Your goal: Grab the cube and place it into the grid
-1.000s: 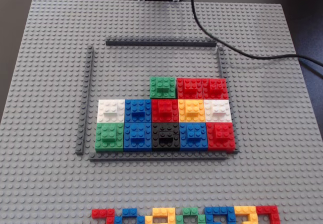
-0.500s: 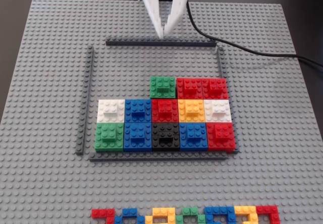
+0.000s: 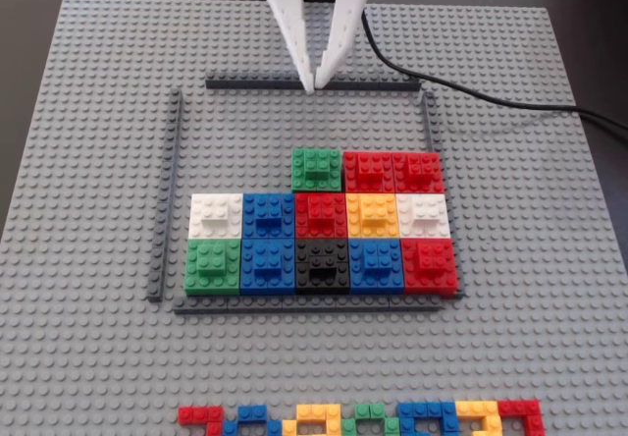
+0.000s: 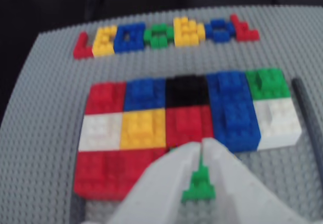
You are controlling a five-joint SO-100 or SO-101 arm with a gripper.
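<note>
The white plastic two-finger gripper [image 3: 312, 87] hung at the far dark grey strip of the rectangular Lego grid [image 3: 312, 84], its jaws nearly closed and empty. The dark green square Lego cube [image 3: 316, 169] already sat inside that grid, in the third row beside the red blocks [image 3: 392, 172]. Judged from this, a sound grasp required parting the jaws wider and descending squarely over the cube's sides.

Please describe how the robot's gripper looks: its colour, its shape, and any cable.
The gripper is white plastic with two long fingers that taper to narrow tips. A dark band shows at its base near the top edge. A black cable trails from there across the grey baseplate.
</note>
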